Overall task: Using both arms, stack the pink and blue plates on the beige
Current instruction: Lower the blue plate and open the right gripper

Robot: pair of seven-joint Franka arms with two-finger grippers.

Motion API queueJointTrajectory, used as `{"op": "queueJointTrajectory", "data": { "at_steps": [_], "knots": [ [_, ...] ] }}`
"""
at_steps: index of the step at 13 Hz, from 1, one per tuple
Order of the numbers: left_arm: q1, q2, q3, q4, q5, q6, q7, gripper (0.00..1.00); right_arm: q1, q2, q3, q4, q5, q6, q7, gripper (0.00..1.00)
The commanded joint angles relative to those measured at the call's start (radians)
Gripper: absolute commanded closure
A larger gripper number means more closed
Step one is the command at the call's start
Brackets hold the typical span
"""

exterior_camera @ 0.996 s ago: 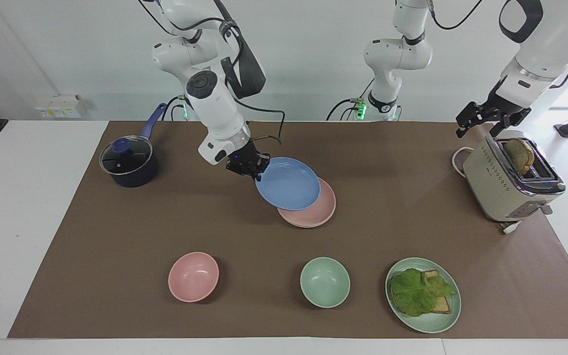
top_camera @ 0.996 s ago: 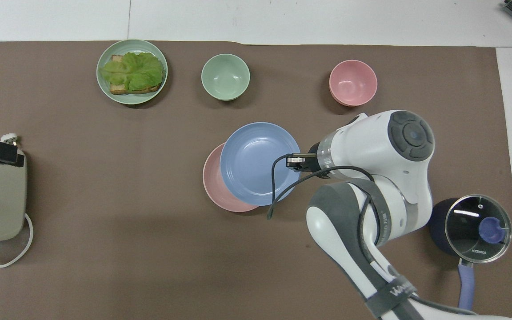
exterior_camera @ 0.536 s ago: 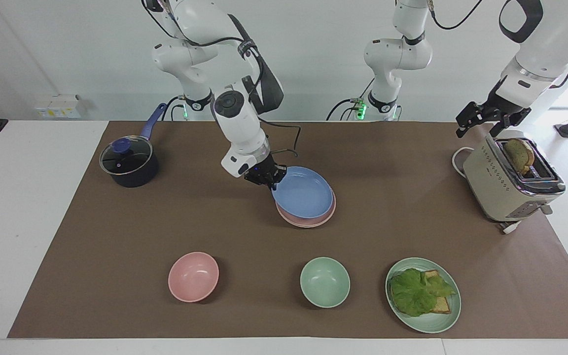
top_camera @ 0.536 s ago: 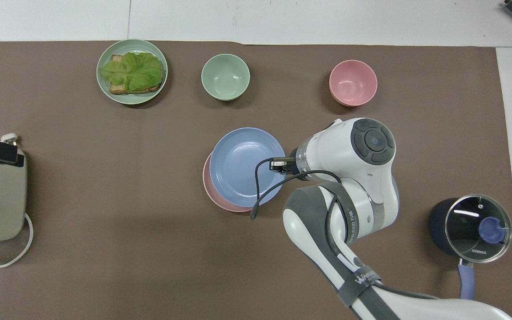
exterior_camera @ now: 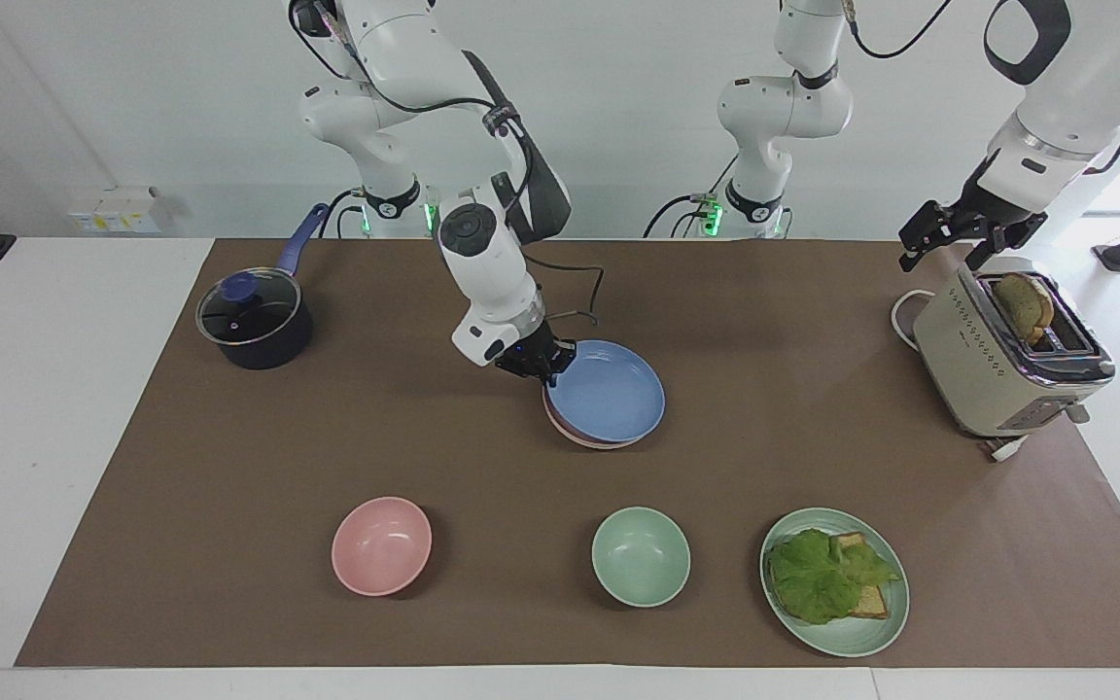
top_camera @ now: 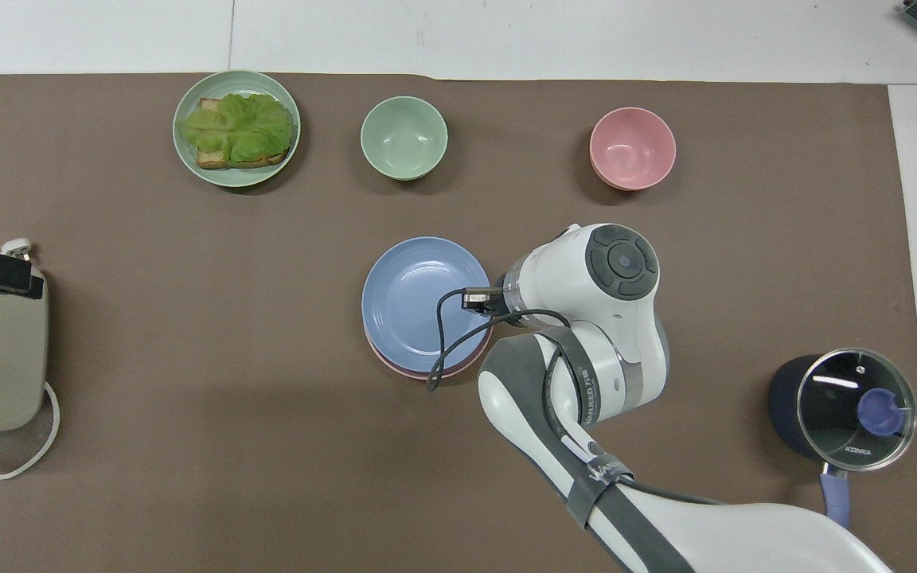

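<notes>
The blue plate sits in the middle of the brown mat, squarely over the pink plate, of which only a thin rim shows. Whether blue rests fully on pink I cannot tell. My right gripper is shut on the blue plate's rim, on the edge toward the right arm's end of the table; in the overhead view its wrist hides the fingers. No beige plate shows; it is hidden or out of view. My left gripper waits open above the toaster, holding nothing.
A toaster with a bread slice stands at the left arm's end, a dark lidded pot at the right arm's end. Farther from the robots stand a pink bowl, a green bowl and a green plate holding lettuce and bread.
The right arm carried the blue plate toward the left arm's end and lowered it, from offset and tilted above the pink plate to centred over it. The left arm stayed still.
</notes>
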Motion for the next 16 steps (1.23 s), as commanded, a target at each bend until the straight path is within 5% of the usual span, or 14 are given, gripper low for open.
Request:
{"op": "queueJointTrajectory", "data": {
  "at_steps": [1,10,12,16],
  "knots": [
    [0.003,-0.021,-0.003,-0.023,0.018,0.008,0.001,0.00,-0.003,0.014,0.009,0.009,0.028,0.018,-0.004,1.00],
    [0.003,-0.021,-0.003,-0.023,0.018,0.008,0.003,0.00,-0.010,0.029,0.009,0.008,0.028,0.022,-0.018,0.92],
    [0.003,-0.021,-0.003,-0.023,0.018,0.008,0.003,0.00,-0.013,0.030,0.009,0.015,0.028,0.022,-0.018,0.68],
    [0.003,-0.021,-0.003,-0.022,0.018,0.008,0.003,0.00,-0.019,0.018,0.006,0.031,0.026,0.010,-0.014,0.05]
  ]
}}
